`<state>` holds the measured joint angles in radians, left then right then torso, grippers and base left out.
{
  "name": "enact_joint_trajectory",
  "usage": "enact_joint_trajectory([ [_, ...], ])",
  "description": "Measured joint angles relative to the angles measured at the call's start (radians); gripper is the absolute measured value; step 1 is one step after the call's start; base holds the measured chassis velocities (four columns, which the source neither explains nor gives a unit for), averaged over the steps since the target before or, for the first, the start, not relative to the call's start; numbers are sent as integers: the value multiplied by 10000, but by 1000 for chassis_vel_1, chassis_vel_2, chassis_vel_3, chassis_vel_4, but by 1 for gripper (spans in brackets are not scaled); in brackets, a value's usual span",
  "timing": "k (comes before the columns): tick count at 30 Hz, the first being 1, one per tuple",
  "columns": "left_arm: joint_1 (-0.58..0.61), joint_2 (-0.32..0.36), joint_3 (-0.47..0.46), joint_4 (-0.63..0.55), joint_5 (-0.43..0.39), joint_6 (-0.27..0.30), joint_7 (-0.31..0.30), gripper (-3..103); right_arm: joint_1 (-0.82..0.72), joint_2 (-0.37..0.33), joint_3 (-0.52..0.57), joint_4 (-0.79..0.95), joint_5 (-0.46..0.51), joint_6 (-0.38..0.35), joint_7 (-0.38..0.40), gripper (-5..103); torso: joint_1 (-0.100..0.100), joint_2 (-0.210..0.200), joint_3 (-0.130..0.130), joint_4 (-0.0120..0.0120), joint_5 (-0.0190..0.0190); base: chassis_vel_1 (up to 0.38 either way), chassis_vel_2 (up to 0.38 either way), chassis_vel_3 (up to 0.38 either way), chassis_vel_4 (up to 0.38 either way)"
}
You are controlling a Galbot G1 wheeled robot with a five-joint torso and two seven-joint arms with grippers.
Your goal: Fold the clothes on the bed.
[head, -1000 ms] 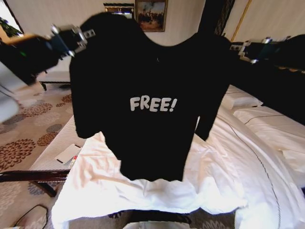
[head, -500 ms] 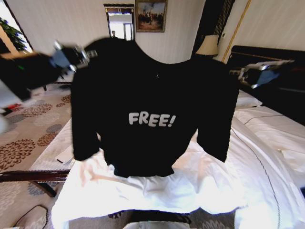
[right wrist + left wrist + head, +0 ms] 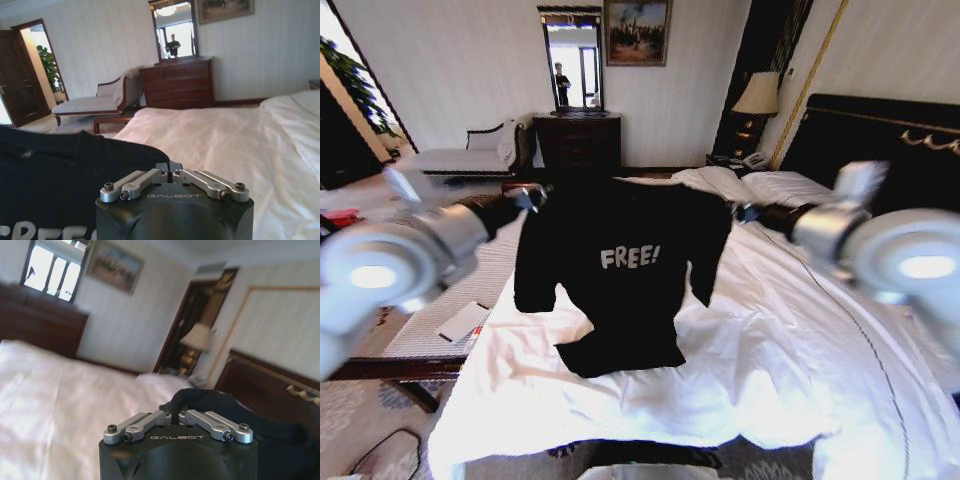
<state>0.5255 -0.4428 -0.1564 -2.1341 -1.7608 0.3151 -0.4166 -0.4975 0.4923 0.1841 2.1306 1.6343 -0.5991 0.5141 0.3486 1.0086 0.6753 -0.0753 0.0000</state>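
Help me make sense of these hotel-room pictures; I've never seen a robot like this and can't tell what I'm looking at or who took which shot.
It is a wheeled robot with two arms, and all the pictures come from its own cameras. The wide shot is from its head, looking down over the bed, which has a white duvet. The blurry grey shapes at the sides are its arms. The left gripper and the right gripper each pinch a shoulder of the black T-shirt lettered "FREE!", holding it spread out in the air with its hem touching the duvet. The other two pictures come from cameras on the wrists: each shows that arm's own gripper from behind, left and right, closed on the black fabric. Beside the bed stands a bench.
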Motion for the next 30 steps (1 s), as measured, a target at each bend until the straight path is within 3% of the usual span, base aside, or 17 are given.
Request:
enact_joint_trajectory([
  [5,-160,-953,1209,1152,946,-3,198,0,348,809,-1119,-1274,-954,257,-532,0,1,-1,0,2,-3,0,0,0,0],
  [9,-259,-2186,2274,2493,2044,-70,455,0,413,1992,-2255,-2943,-2247,607,-1210,0,1,-1,0,0,1,0,0,0,0],
  [15,-307,-3044,2817,3745,2708,-150,703,0,478,2652,-2926,-4307,-3116,1055,-1946,0,0,-1,-1,1,-1,0,0,0,0],
  [18,-545,-3854,3106,5118,3238,-228,1086,0,805,3206,-3441,-5766,-3851,1587,-2650,0,-2,-1,-2,2,2,0,0,0,0],
  [24,-1178,-4829,3527,6636,3857,-333,1657,0,1581,4014,-3898,-7493,-4694,2154,-3235,0,1,-1,0,1,2,0,0,0,0],
  [30,-2451,-6332,3998,9763,4673,-454,2467,0,2587,5263,-4269,-10164,-5706,2844,-3766,0,-1,-1,-1,1,0,0,0,0,0],
])
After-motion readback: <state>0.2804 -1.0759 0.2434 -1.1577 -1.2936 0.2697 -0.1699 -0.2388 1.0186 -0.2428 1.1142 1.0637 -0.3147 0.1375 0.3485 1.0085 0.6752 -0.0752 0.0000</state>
